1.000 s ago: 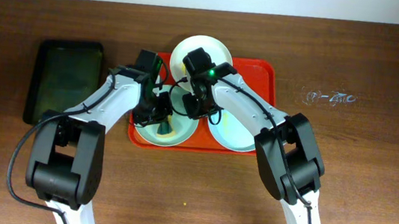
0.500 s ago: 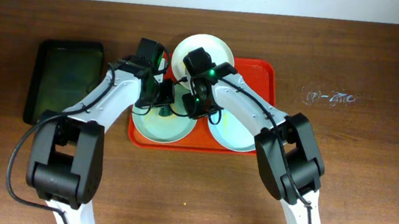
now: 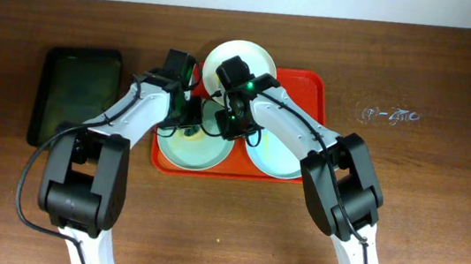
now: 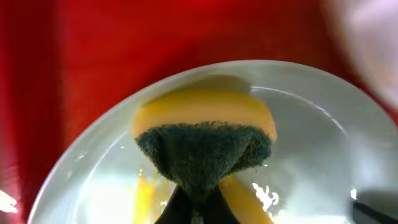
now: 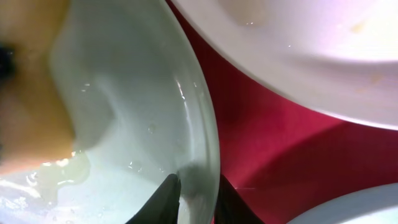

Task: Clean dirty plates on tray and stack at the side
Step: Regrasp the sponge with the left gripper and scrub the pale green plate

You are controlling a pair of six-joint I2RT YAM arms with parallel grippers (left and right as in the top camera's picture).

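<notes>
The red-orange tray [image 3: 310, 86] holds three plates: a white plate [image 3: 257, 60] at the back, a mint plate [image 3: 198, 148] at front left, and a second mint plate [image 3: 279, 158] at front right. My left gripper [image 3: 186, 116] is shut on a yellow and green sponge [image 4: 205, 140] and presses it on the back of the left mint plate [image 4: 298, 143], which has yellow smears [image 4: 146, 196]. My right gripper [image 3: 234, 125] is partly open around that plate's right rim [image 5: 202, 180]. The white plate [image 5: 298, 50] shows faint smears in the right wrist view.
A smaller black rectangular tray [image 3: 75, 92] lies on the brown wooden table left of the red tray. White scribbles [image 3: 387, 115] mark the table at right. The table's front half is bare wood.
My left gripper has moved the sponge a little toward the back of the left mint plate. My right gripper has kept its place around the rim.
</notes>
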